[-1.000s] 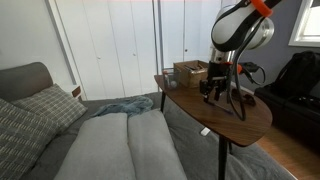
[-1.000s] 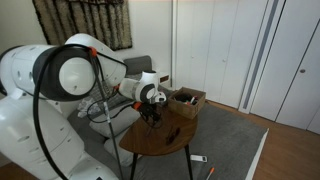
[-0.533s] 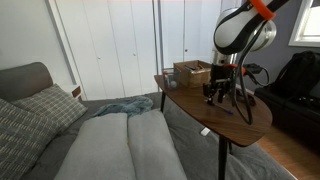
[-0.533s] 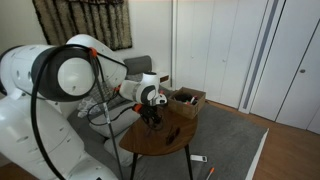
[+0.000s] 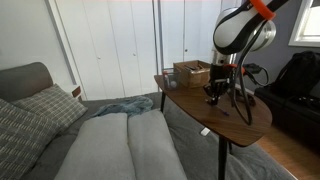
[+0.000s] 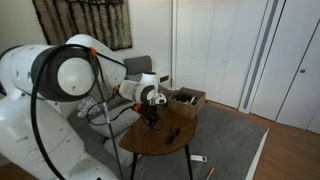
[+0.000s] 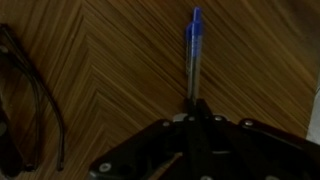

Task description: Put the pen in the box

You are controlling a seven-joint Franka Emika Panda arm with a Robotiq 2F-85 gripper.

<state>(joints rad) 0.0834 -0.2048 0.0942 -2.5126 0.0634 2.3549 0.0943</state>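
In the wrist view the pen [image 7: 190,55], thin and clear with a blue tip, points away from me over the wooden table top [image 7: 110,60]. Its near end sits between the fingers of my gripper [image 7: 192,103], which is shut on it. In both exterior views the gripper [image 5: 213,98] [image 6: 150,121] points straight down just above the table, and the pen is just visible as a thin line in the first. The tan box [image 5: 190,72] [image 6: 186,101] stands at the table's far end, a short way from the gripper.
A black cable [image 7: 35,100] hangs in a loop from the arm beside the gripper. A small dark object [image 6: 168,133] rests on the round wooden table [image 6: 150,147]. A grey sofa with cushions [image 5: 110,140] stands next to the table [image 5: 255,125].
The jaws have closed onto the pen's near end. The arm has shifted slightly along the table and lowered over the last second.
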